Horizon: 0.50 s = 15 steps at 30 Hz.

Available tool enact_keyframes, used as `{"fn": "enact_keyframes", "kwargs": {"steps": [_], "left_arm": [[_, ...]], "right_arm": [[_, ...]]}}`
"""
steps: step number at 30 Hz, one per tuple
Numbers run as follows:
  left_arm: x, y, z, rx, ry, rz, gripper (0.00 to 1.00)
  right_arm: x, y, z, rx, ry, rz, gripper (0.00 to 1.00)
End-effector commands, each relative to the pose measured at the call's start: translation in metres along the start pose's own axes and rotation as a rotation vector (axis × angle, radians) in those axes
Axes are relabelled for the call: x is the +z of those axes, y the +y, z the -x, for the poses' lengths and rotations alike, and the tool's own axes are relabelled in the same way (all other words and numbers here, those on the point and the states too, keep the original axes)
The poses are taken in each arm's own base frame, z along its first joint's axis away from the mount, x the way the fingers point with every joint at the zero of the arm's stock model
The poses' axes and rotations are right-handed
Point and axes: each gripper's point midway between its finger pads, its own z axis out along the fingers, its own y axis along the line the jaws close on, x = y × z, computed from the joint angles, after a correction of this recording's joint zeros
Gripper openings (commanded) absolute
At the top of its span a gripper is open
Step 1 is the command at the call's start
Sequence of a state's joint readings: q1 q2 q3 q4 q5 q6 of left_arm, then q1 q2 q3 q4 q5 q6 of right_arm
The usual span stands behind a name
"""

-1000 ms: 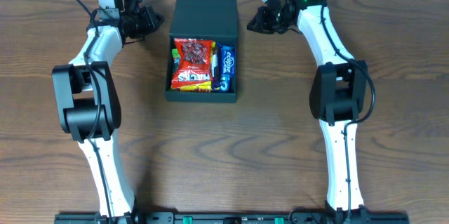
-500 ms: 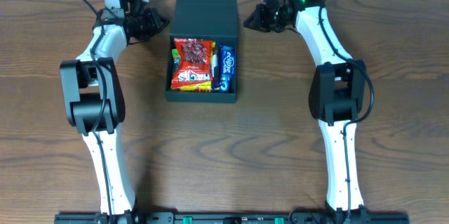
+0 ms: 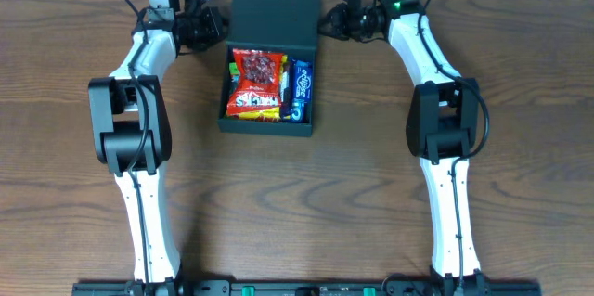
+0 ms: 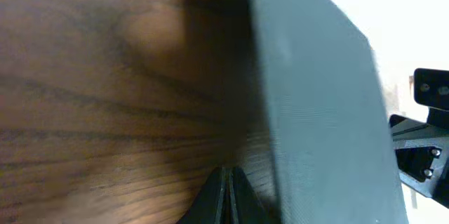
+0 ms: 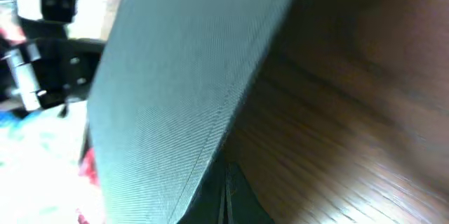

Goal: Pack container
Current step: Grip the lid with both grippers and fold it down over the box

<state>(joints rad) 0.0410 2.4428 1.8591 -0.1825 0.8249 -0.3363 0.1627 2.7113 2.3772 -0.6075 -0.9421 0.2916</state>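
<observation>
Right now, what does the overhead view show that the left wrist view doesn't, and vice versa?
Only overhead: red and blue snack packets packed in the container. Only left wrist: its closed jaws at the frame's bottom, close beside the lid. Both: that dark green lid and the wooden table.

The dark green square cardboard box (image 3: 267, 129) sits at the far middle of the brown wooden tabletop (image 3: 297, 203). Its flap lid (image 3: 275, 13) is open and tipped back. Inside, a red snack packet (image 3: 257, 81) lies beside a blue snack packet (image 3: 300, 90).
</observation>
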Motion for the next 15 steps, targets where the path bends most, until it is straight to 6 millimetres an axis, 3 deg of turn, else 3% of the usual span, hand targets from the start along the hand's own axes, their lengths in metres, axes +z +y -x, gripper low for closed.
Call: {"fn": "enact_keyframes", "kwargs": {"steps": [1, 8, 15], "left_arm": [[0.004, -0.025, 0.004, 0.051, 0.018, -0.089, 0.06], [-0.010, -0.064, 0.027, 0.145, -0.002, -0.196, 0.05], [-0.034, -0.094, 0.028, 0.279, 0.034, -0.206, 0.06]], "right_arm": [[0.004, 0.026, -0.007, -0.042, 0.036, 0.164, 0.01], [-0.015, 0.043, 0.008, -0.095, 0.009, 0.242, 0.01], [-0.050, 0.086, 0.034, -0.251, -0.060, 0.246, 0.01]]}}
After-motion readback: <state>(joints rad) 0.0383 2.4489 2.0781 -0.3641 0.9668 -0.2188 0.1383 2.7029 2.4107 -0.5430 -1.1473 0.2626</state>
